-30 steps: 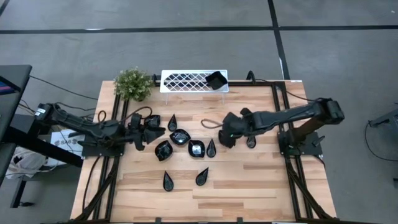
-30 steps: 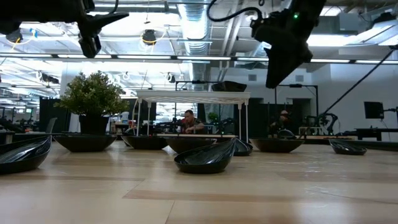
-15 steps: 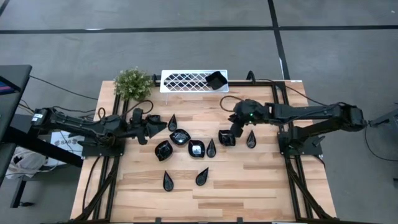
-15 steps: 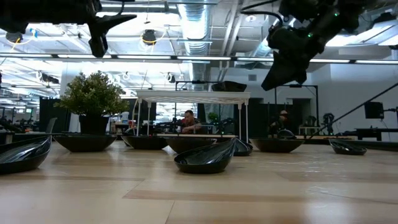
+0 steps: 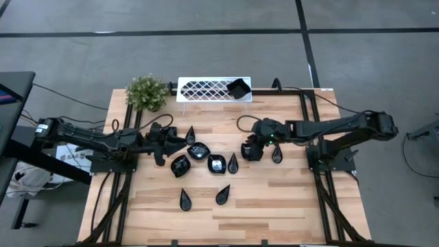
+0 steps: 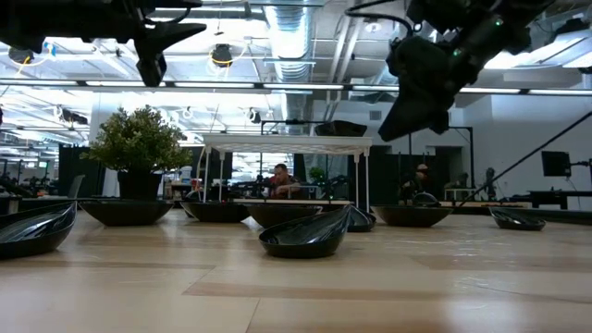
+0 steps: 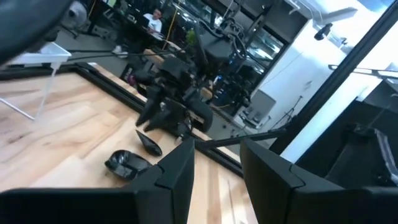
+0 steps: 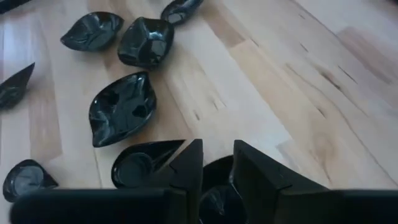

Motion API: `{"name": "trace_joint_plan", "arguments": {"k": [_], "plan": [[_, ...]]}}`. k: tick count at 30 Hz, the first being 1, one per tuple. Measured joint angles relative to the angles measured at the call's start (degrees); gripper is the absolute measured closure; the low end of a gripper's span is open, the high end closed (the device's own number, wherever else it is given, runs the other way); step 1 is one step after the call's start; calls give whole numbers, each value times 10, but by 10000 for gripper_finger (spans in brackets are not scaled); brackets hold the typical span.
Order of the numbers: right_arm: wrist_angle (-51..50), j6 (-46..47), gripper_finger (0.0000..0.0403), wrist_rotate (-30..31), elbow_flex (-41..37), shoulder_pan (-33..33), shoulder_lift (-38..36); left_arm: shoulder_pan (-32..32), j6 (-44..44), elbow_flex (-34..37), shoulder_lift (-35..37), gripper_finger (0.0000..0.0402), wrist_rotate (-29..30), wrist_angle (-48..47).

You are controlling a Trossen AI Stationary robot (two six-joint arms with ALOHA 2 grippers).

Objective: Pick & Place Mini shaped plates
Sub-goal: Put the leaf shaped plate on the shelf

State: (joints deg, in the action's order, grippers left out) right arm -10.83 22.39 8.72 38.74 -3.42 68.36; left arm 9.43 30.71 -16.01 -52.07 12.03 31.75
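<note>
The right end effector (image 5: 251, 149) reaches in from the right side of the wooden bench (image 5: 288, 199), its arm stretched low and nearly level, fingers (image 8: 186, 165) slightly parted and held above a glossy black roundish mini plate (image 8: 217, 186) lying just beside a teardrop plate (image 5: 276, 154). The left end effector (image 5: 167, 142) extends from the left with its fingers (image 7: 177, 171) apart and empty, above the cluster of black dishes (image 5: 198, 151) at mid-bench. The high view shows one black plate (image 5: 237, 88) already resting on the white lattice-patterned tray (image 5: 202, 89) beside the small green potted plant (image 5: 146, 92), while the low view shows both arms raised above the dishes (image 6: 305, 236).
</note>
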Motion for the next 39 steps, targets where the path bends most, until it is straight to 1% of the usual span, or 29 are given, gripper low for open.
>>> {"name": "trace_joint_plan", "arguments": {"k": [3,9,14,18,20,22,24,27,31,34,39], "plan": [[-11,0,299,20,0,5,2,0,-8,0,0,271,0,0],[-43,23,256,33,0,-7,2,0,-2,0,0,271,0,0],[-79,32,215,34,0,-21,3,3,13,0,0,271,-8,0],[-105,47,196,32,0,-29,3,3,16,0,0,271,-14,0],[-121,42,192,32,0,-31,3,3,17,0,0,271,-14,0],[-136,5,191,32,-6,-32,3,3,17,0,0,271,-14,0],[-140,-9,191,24,-20,-38,3,3,17,0,0,271,-14,0],[-135,6,196,-11,-28,-42,3,3,17,0,0,271,-15,0],[-114,10,202,-12,-40,-29,3,3,17,0,0,271,-18,0],[-89,8,204,-12,-42,-31,3,3,17,0,0,271,-18,0],[-88,25,199,-44,-44,-49,29,3,13,0,0,271,-18,0]]}}
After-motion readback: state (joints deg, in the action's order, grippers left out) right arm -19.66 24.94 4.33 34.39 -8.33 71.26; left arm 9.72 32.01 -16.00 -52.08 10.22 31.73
